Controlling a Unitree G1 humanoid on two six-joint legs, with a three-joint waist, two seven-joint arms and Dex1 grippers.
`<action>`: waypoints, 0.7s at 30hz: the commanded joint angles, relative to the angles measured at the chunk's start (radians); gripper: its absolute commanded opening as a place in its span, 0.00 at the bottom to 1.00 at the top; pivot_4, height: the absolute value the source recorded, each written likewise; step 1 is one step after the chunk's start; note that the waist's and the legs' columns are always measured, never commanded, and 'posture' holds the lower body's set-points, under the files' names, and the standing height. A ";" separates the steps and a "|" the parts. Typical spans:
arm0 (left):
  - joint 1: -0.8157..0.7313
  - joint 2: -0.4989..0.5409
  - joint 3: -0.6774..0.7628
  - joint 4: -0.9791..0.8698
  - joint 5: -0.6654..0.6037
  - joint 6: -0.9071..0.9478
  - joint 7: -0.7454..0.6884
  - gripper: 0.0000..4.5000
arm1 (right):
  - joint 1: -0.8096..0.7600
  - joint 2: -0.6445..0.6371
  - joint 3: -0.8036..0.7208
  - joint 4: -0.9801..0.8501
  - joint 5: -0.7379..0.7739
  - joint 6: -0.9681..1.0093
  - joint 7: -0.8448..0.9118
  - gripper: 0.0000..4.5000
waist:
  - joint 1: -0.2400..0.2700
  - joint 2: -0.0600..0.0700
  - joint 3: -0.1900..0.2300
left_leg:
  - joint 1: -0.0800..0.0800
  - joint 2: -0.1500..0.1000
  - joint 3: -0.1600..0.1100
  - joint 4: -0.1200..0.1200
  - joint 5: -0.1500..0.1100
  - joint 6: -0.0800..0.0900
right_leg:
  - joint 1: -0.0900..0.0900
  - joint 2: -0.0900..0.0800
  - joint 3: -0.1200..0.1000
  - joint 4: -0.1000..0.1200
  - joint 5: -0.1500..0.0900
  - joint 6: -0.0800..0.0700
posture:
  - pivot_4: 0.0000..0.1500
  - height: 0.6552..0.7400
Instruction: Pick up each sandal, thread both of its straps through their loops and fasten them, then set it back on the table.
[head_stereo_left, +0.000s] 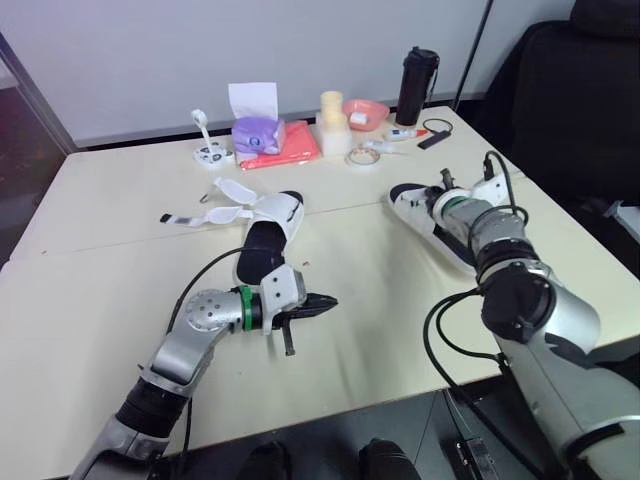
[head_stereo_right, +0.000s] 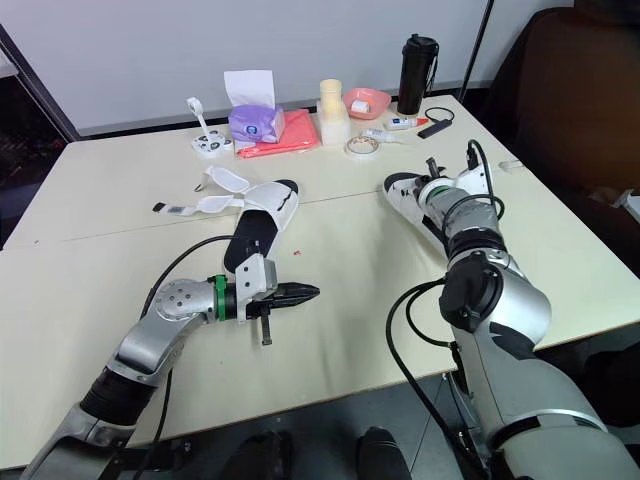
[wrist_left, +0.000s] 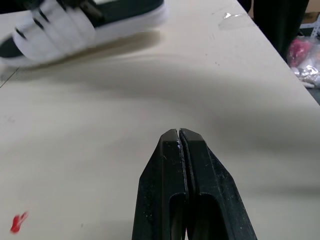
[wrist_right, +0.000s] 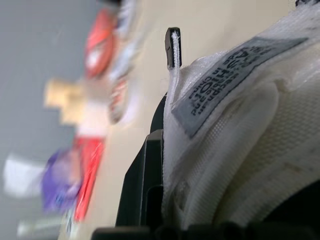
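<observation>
**Black fingers shut by one sandal, pinching a strap on the other**

Black and pressed flat together, the fingers (wrist_left: 170, 170) of the left gripper (head_stereo_left: 328, 300) hold nothing. The gripper lies low over the pale table (head_stereo_left: 100, 250) near its front edge, pointing toward the robot's right. A small red speck (wrist_left: 18, 221) marks the tabletop close by.

Just beyond that gripper lies the left sandal (head_stereo_left: 262, 240), with a black footbed and a white upper. Its loose straps (head_stereo_left: 215, 205) are unfastened and splay flat across the table toward the robot's left.

On the robot's right, the right sandal (head_stereo_left: 425, 215) rests on the table near the middle seam, toe toward the centre. The right gripper (head_stereo_left: 445, 183) reaches down onto its far end. In the right wrist view a white strap (wrist_right: 235, 125) of woven webbing, bearing a sewn grey label, is pinched against the gripper's black finger.

Along the far edge of the table stand a purple tissue box (head_stereo_left: 258, 133), a red cloth (head_stereo_left: 285, 150), a cream bottle (head_stereo_left: 332, 122), a roll of tape (head_stereo_left: 362, 157), a pink bowl (head_stereo_left: 366, 112) and a black flask (head_stereo_left: 416, 87).
</observation>
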 joint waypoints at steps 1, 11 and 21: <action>-0.005 0.012 0.019 -0.030 -0.001 -0.002 0.007 0.00 | -0.074 0.012 -0.054 -0.018 0.056 -0.093 -0.031 0.07 | -0.002 0.000 0.000 | 0.000 0.000 0.000 0.000 0.000 0.000 | 0.000 0.000 0.000 0.000 0.000 0.000 | 1.00 1.00; 0.018 0.033 0.020 -0.060 -0.001 0.004 0.028 0.00 | -0.120 0.050 -0.109 0.000 0.108 -0.193 -0.073 0.07 | -0.008 0.000 0.000 | 0.000 0.000 0.001 0.000 0.000 0.000 | 0.000 0.000 0.001 0.000 0.000 0.000 | 1.00 1.00; 0.026 0.037 0.020 -0.069 0.000 0.009 0.043 0.00 | -0.066 0.074 -0.127 0.005 0.122 -0.217 -0.087 0.65 | -0.009 0.000 0.000 | 0.000 0.000 0.001 0.000 0.000 0.000 | 0.000 0.000 0.002 0.000 0.000 0.000 | 1.00 1.00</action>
